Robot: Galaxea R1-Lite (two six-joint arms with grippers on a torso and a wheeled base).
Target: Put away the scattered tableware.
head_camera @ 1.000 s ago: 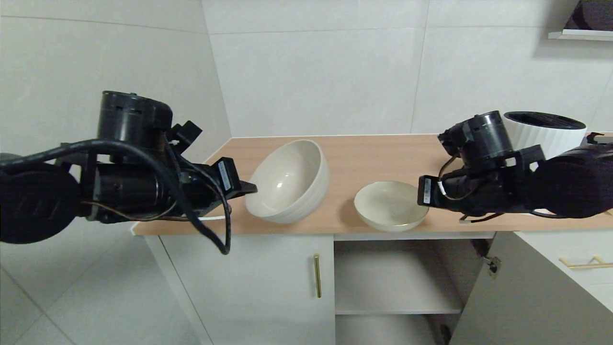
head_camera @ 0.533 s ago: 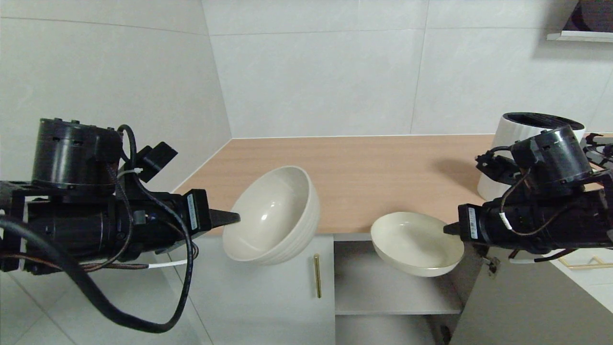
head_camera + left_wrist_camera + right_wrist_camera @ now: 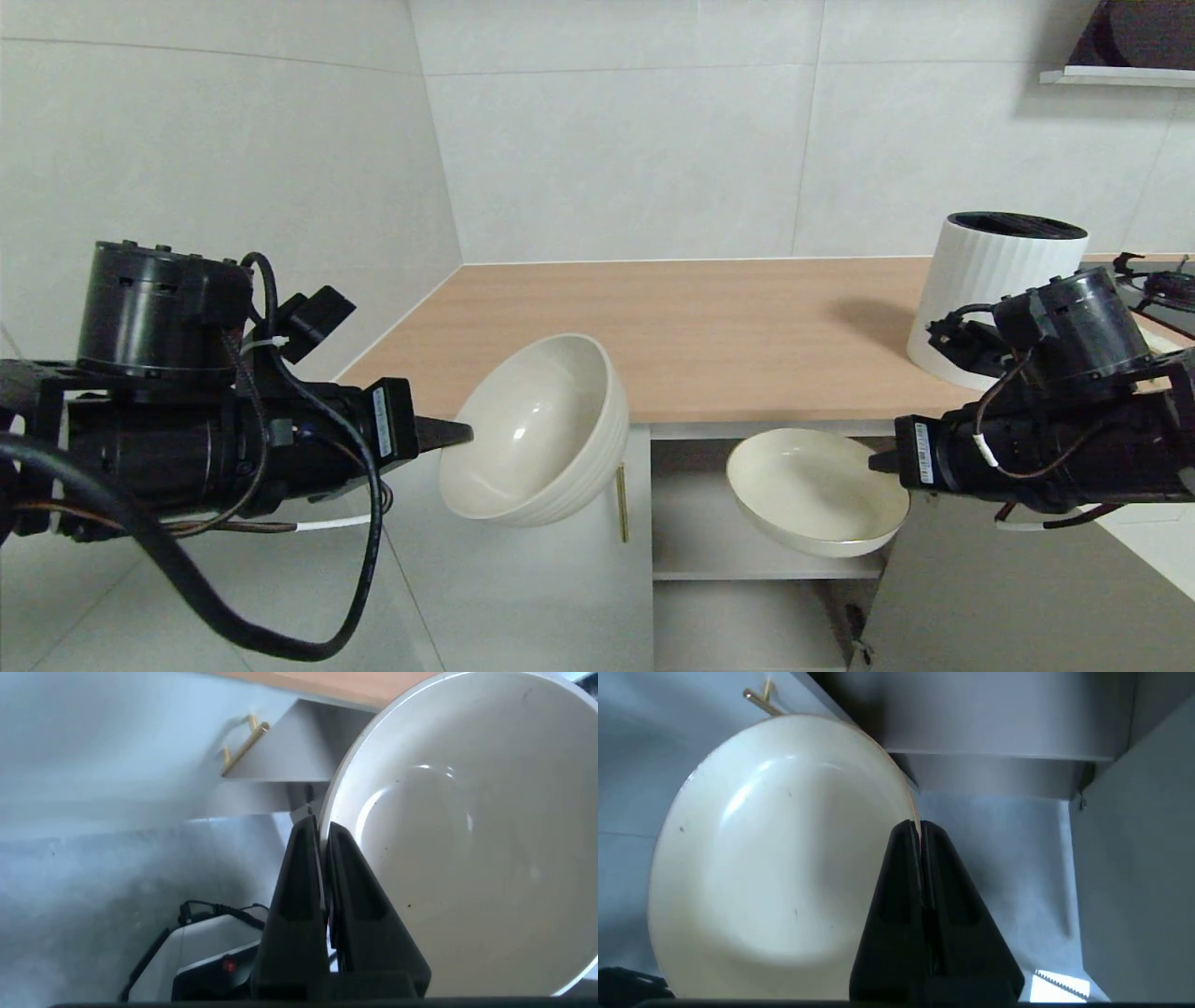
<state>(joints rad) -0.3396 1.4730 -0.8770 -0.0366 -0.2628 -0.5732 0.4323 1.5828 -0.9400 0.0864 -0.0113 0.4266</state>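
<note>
Head view showed left fingers (image 3: 444, 435) clamping the deep bowl (image 3: 537, 431), right fingers (image 3: 883, 460) the shallow bowl (image 3: 810, 490), both outside the cabinet (image 3: 693, 541).

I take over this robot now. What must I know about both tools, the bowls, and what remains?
Left tool: shut on the rim of the deep bowl, held tilted before the closed cabinet door.
Right tool: shut on the rim of the shallow bowl, before the open cabinet.
Done: both bowls are off the countertop.
Left to do: probably set both in the cabinet, then release.
</note>
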